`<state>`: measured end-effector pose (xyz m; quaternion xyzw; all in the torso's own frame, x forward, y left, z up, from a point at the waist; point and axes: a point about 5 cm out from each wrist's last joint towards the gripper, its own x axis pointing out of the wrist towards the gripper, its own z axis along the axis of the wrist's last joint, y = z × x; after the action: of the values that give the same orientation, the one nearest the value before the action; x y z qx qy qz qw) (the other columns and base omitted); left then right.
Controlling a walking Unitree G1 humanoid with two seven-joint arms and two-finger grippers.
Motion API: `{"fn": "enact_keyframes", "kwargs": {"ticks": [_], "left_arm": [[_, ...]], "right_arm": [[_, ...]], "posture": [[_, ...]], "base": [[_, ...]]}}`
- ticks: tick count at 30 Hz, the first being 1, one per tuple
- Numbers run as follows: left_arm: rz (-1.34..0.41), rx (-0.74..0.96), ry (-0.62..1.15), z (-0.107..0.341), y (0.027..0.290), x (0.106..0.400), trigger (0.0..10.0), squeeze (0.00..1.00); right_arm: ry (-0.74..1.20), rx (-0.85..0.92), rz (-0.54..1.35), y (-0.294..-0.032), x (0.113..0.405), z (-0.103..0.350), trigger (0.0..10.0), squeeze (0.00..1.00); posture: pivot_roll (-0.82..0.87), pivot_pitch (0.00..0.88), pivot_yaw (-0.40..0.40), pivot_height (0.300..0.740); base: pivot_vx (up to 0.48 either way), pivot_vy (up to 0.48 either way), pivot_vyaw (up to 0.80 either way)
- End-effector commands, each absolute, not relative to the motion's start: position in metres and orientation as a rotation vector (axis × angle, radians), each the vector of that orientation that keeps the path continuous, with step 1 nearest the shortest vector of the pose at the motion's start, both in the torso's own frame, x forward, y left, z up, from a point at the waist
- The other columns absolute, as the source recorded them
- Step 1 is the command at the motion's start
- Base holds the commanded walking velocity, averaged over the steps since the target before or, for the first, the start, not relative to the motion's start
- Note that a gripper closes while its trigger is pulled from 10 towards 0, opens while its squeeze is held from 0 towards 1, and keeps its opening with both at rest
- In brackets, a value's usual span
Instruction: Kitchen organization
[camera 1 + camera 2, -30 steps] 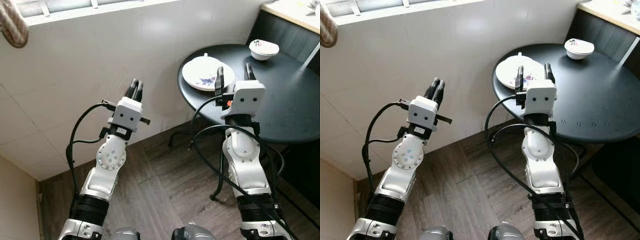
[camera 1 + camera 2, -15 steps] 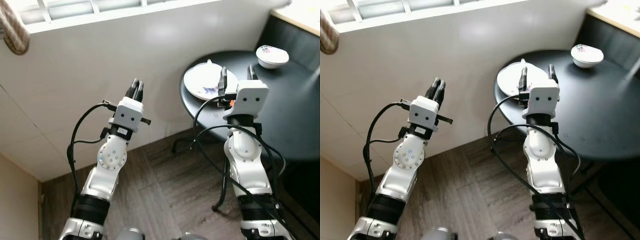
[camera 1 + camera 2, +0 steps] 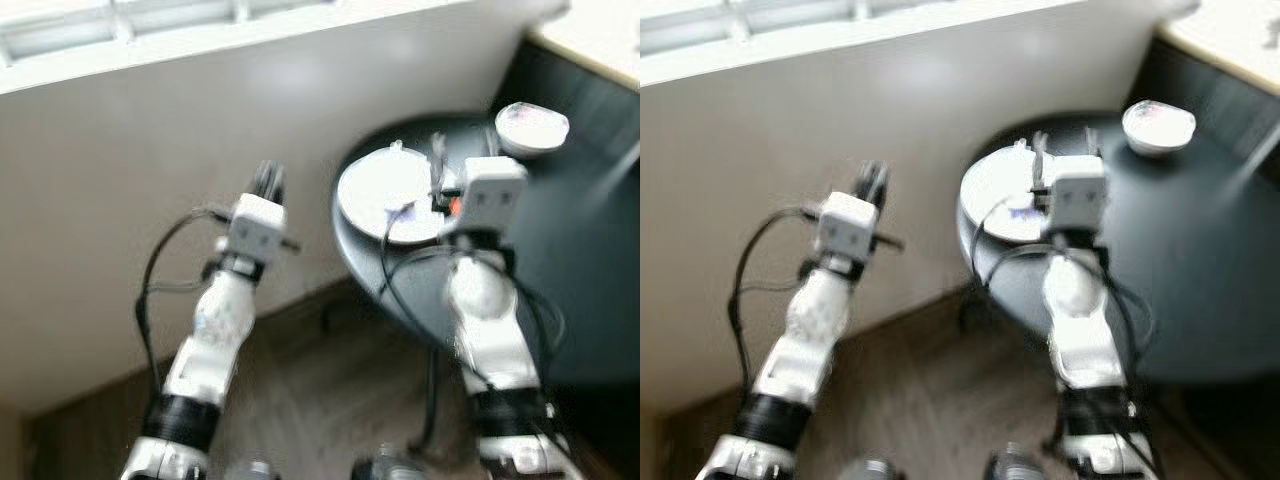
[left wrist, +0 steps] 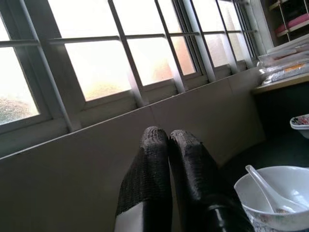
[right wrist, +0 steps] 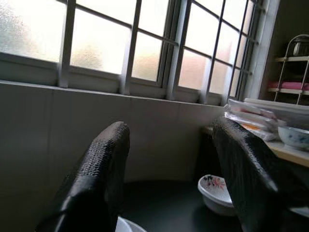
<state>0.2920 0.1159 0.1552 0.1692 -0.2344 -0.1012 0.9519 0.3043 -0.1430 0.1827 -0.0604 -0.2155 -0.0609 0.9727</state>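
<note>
Black round table [image 3: 590, 260] now sits closer as the camera blurs forward; right hand [image 3: 462, 150] hovers apart over the large bowl [image 3: 385, 195], left hand [image 3: 266, 178] together.

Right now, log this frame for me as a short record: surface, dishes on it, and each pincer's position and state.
surface: round black table, beside the white tiled wall
dishes: large white bowl holding a spoon; small white bowl farther back on the table
left pincer: raised in front of the wall, fingers shut, empty
right pincer: over the table by the large bowl, fingers open, empty
image quality: head views blurred
</note>
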Motion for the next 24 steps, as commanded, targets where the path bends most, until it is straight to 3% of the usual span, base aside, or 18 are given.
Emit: {"fn": "enact_keyframes", "kwargs": {"ticks": [1, 14, 24], "left_arm": [[-0.191, 0.361, -0.474, 0.156, 0.122, 0.292, 10.0, 0.0], [-0.192, 0.363, -0.462, 0.153, 0.12, 0.294, 10.0, 0.0], [-0.204, 0.364, -0.457, 0.153, 0.118, 0.295, 10.0, 0.0]], "right_arm": [[-0.439, -0.104, -0.107, -0.136, 0.305, 0.186, 10.0, 0.0], [-0.35, -0.112, -0.101, -0.135, 0.311, 0.174, 10.0, 0.0], [-0.155, -0.049, -0.06, -0.139, 0.327, 0.15, 10.0, 0.0]], "posture": [[0.15, 0.0, -0.02, 0.74], [0.15, 0.0, -0.018, 0.74], [0.15, 0.0, -0.021, 0.74]], "base": [[0.315, 0.0, 0.0], [0.024, 0.0, 0.0], [0.0, 0.0, 0.0]]}}
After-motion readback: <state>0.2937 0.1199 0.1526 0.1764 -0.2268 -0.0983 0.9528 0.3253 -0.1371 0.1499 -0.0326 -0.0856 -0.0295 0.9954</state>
